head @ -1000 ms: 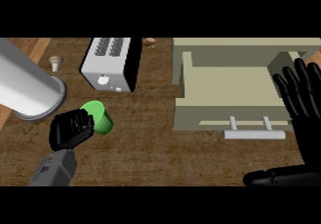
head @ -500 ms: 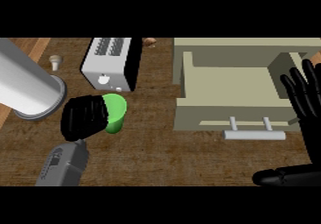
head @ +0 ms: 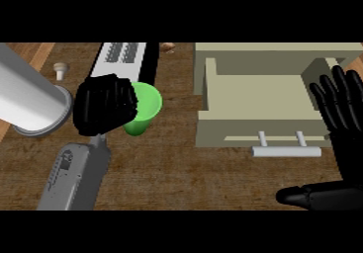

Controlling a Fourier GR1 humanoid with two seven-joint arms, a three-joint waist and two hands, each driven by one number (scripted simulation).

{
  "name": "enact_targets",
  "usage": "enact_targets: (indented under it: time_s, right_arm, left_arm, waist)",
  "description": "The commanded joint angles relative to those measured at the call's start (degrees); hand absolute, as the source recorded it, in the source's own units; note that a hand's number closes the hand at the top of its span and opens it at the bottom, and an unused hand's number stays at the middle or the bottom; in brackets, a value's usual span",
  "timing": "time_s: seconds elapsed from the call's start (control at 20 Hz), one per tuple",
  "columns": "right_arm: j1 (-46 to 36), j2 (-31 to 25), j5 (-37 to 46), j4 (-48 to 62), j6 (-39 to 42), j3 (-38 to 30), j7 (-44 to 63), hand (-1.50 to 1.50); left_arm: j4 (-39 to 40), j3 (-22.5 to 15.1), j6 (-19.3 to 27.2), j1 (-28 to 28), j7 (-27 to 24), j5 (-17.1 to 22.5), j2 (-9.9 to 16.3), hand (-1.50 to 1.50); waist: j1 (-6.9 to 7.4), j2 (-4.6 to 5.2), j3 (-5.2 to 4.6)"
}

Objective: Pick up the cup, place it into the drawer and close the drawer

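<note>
The left hand [head: 104,105] is wrapped round the green cup [head: 144,109], fingers curled over its near side, so this looks like the lift itself, with the cup over the middle-left of the brown wood-grain surface [head: 184,178], just in front of the pale slotted toaster [head: 124,55]. The cup reads as smooth plastic, round-mouthed and tapering. Over on the right, the beige drawer [head: 264,101] stands pulled open, a boxy tray with a pale bar handle [head: 286,151] on its front. The right hand [head: 348,113] rests beside it, fingers straight, holding nothing. Next, I'd judge, comes a carry rightwards over the drawer's wall. A big grey cylinder [head: 27,99] lies far left.
</note>
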Motion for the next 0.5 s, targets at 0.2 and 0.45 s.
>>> enact_targets:
  time_s: [0.2,0.45]
  right_arm:
    - [-1.52,-0.24,0.92,-0.83,-1.00,-0.11,1.30,-1.50]
    - [3.24,-0.61,-1.62,0.93,3.06,-1.34,-4.28,-1.50]
  left_arm:
    - [0.09,-1.70,11.86,-15.78,11.69,-2.77,-0.50,1.50]
    - [8.21,-3.50,15.51,-23.49,9.59,-3.85,-0.51,1.50]
  waist:
    - [-0.47,0.07,-0.02]
    - [-1.03,0.21,0.00]
